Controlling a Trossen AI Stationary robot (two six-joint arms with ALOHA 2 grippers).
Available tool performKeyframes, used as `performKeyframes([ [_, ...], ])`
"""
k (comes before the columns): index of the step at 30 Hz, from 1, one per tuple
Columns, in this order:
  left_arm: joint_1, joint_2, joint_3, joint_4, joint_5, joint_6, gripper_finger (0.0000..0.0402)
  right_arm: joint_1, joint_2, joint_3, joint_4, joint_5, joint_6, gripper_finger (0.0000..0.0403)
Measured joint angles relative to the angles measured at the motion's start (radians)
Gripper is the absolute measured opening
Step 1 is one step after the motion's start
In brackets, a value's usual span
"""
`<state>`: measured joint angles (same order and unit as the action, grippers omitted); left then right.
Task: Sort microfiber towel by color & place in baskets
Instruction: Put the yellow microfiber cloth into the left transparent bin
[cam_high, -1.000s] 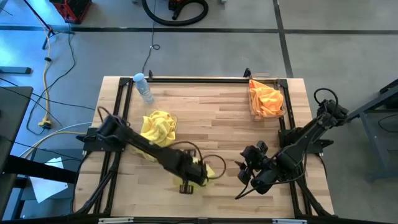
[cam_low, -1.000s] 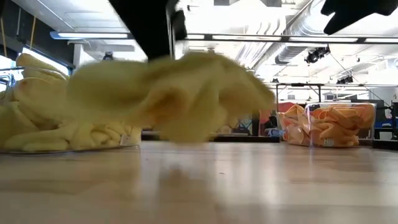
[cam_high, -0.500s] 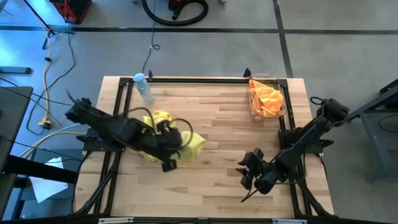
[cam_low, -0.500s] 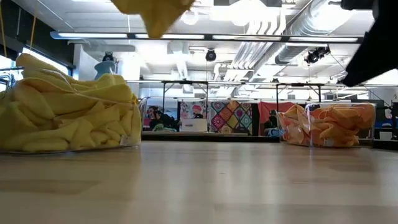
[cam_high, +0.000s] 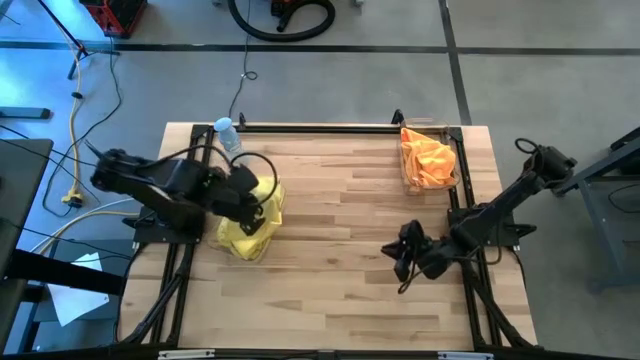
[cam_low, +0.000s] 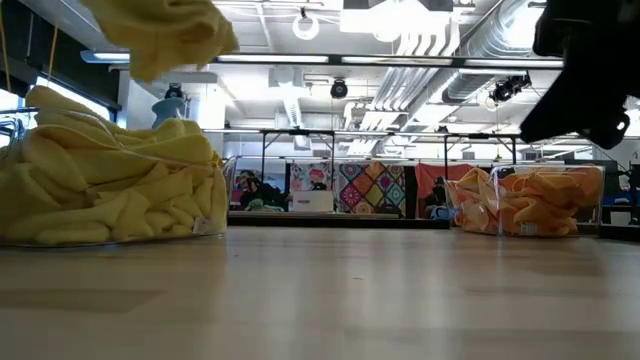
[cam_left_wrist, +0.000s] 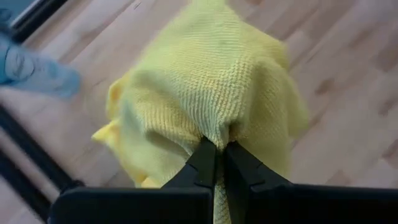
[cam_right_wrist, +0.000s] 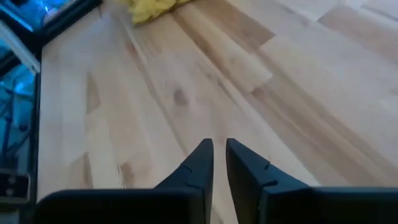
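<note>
One fuzzy yellow microfiber towel (cam_left_wrist: 211, 93) pinched in the left gripper (cam_left_wrist: 217, 152) over the left clear plastic basket (cam_low: 205, 215) for same-colour dropping; right gripper (cam_right_wrist: 219, 155) idle, fingers nearly closed, empty.

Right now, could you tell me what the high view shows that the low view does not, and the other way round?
Only the high view shows most of the bottle with a blue cap at the table's far left corner, the left gripper over the basket of yellow towels, and the right gripper above bare wood near the right edge. Only the low view shows the room behind, with a colourful quilt, and that the held yellow towel hangs clear above the heaped pile. Both show the two baskets, the yellow one and the basket of orange towels, and the wooden table.
</note>
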<state>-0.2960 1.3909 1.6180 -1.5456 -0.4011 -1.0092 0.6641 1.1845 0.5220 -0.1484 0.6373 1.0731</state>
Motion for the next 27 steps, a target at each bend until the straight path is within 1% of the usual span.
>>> performKeyframes([
  [3,0.043,0.004,-0.086,-0.03,0.025,-0.055,0.0,-0.034,-0.001,0.0,0.02,0.0,-0.015,0.0028],
  [7,0.086,-0.008,-0.262,0.024,0.072,-0.089,0.0,-0.066,-0.001,0.0,0.064,-0.001,-0.051,0.0023],
  [9,0.111,-0.021,-0.358,0.111,0.107,-0.077,0.0,-0.075,-0.001,0.0,0.082,-0.002,-0.067,0.0023],
  [13,0.172,-0.025,-0.549,0.347,0.186,-0.014,0.0,-0.09,-0.001,0.0,0.089,-0.002,-0.068,0.0023],
  [16,0.227,-0.016,-0.688,0.498,0.237,-0.024,0.0,-0.095,-0.001,0.0,0.09,-0.002,-0.068,0.0023],
  [20,0.282,-0.01,-0.855,0.633,0.301,-0.138,0.0,-0.097,-0.001,0.0,0.097,-0.004,-0.061,0.0023],
  [22,0.292,-0.019,-0.908,0.691,0.331,-0.226,0.0,-0.097,-0.001,0.0,0.098,-0.005,-0.061,0.0022],
  [27,0.278,-0.028,-0.932,0.701,0.344,-0.438,0.0,-0.097,-0.001,0.0,0.102,-0.006,-0.055,0.0022],
])
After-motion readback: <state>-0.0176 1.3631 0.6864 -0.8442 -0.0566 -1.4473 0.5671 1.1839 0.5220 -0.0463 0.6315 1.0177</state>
